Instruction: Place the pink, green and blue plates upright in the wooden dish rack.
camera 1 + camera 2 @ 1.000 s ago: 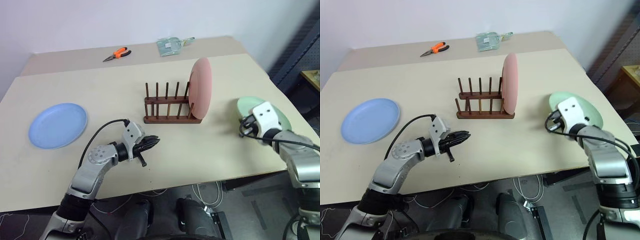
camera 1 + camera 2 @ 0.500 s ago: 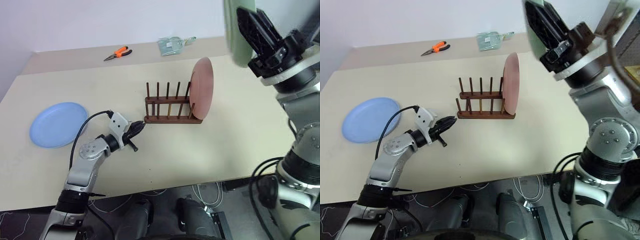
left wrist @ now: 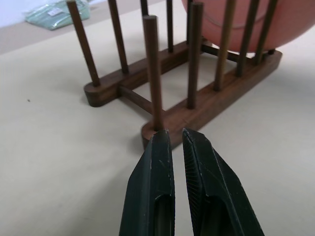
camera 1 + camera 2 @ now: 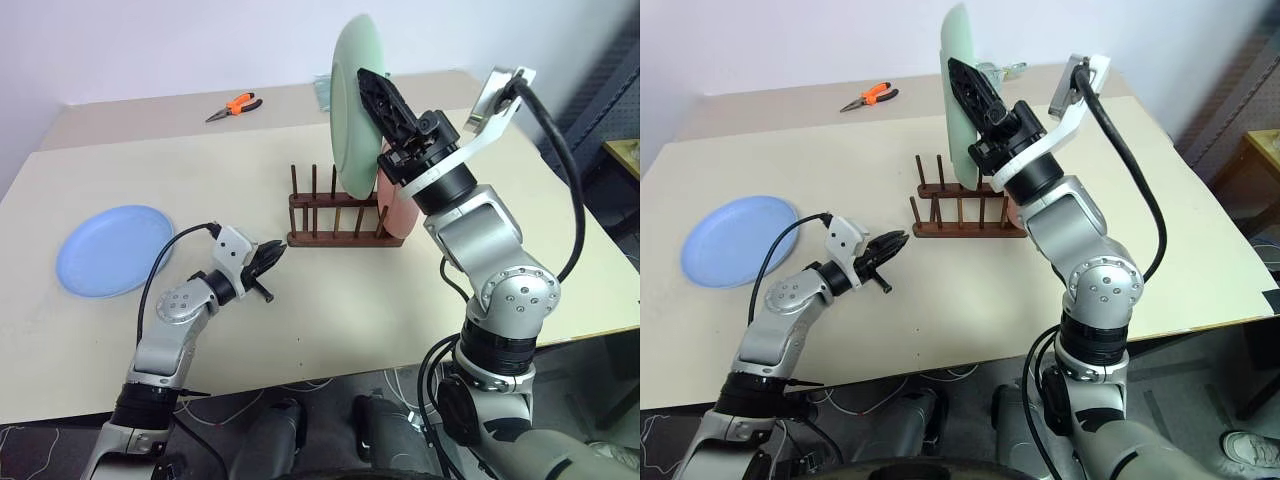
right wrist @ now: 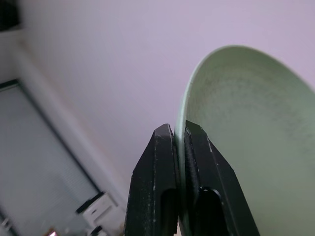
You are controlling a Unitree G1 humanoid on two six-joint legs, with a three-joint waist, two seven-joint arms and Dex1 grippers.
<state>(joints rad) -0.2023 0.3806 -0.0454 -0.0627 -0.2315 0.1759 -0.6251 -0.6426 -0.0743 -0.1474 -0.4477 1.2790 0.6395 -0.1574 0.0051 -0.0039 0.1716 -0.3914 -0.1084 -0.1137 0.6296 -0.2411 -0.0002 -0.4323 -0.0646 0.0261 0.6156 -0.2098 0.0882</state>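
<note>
The rack (image 4: 340, 212) stands on the surface (image 4: 200, 330), near its middle. The pink plate (image 4: 400, 212) stands upright in the rack's right end slot, largely hidden in the head views behind the right arm; the left wrist view shows its lower edge between the far pegs.

The right end effector (image 4: 372, 88) is clenched on the rim of the green plate (image 4: 350, 110), one finger on each face, as the right wrist view shows (image 5: 178, 142). It holds the plate on edge in the air, above the rack and just left of the pink plate, well clear of the pegs.

The left end effector (image 4: 274, 254) is clenched and holds nothing. It sits low over the surface at the rack's left end, its tips pointing at the near rail. In the left wrist view its fingers (image 3: 157, 162) lie nearly together, right by the end of that rail; whether they touch the wood I cannot tell.

The blue plate (image 4: 115, 248) lies flat on the surface, well to the left of the rack. Orange-handled pliers (image 4: 234, 106) lie behind the rack, to the left, near the wall. A pale green packet (image 4: 990, 73) lies behind the rack as well, partly hidden by the green plate.
</note>
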